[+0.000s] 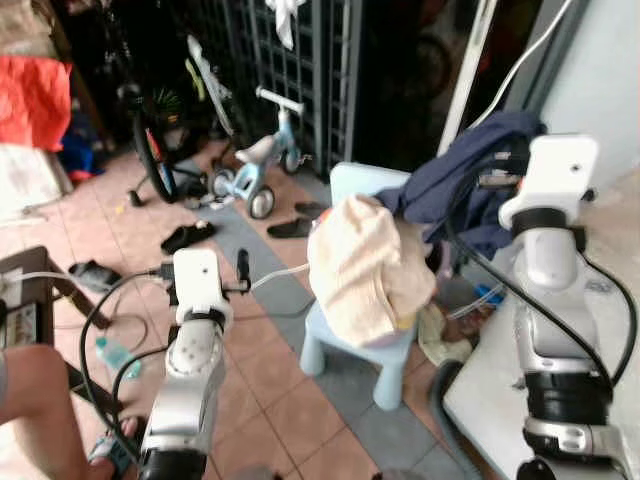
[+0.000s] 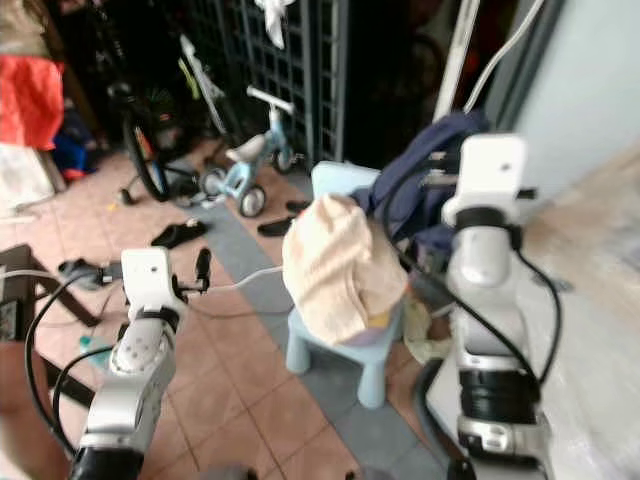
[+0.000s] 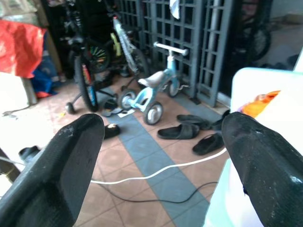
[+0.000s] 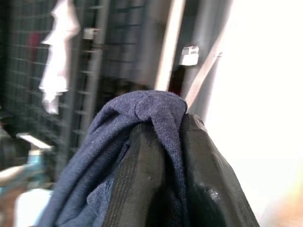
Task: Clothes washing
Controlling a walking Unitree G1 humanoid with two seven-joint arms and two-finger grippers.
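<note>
Closest in, on the robot's left, there's a person's knee (image 1: pixel 35 400) and a sandalled foot (image 1: pixel 108 447) on the tile floor (image 1: pixel 270 370), right by the base of the left arm. A green bottle (image 1: pixel 112 354) lies just to the left of that arm, next to a dark table (image 1: pixel 25 290).

The left gripper (image 3: pixel 163 156) is held up at about chest level with its fingers (image 3: pixel 57 175) spread wide and nothing between them. Just to its right is a light blue chair (image 1: pixel 345 340) with a cream cloth (image 1: pixel 365 265) heaped over it. Beyond the fingers a white cable (image 3: pixel 156 171) runs over the floor.

The right gripper (image 4: pixel 165 161) is raised higher, over by the pale wall (image 1: pixel 610 80). Its fingers (image 4: pixel 137 179) are pressed together on a navy shirt (image 4: pixel 118 142): the fabric is bunched over the tips and pinched between them. The rest of the shirt hangs down to the left of that gripper, behind the cream cloth, and it looks lifted off the chair rather than resting on it.

A bit further out, past the left gripper, a few black sandals (image 1: pixel 187 235) are scattered about. Then comes a small blue tricycle (image 1: pixel 262 165), a bigger bicycle (image 1: pixel 150 150) with training wheels, and a dark metal gate (image 1: pixel 300 70) with something white hanging on it. Far left there's a red cloth (image 1: pixel 32 100).
</note>
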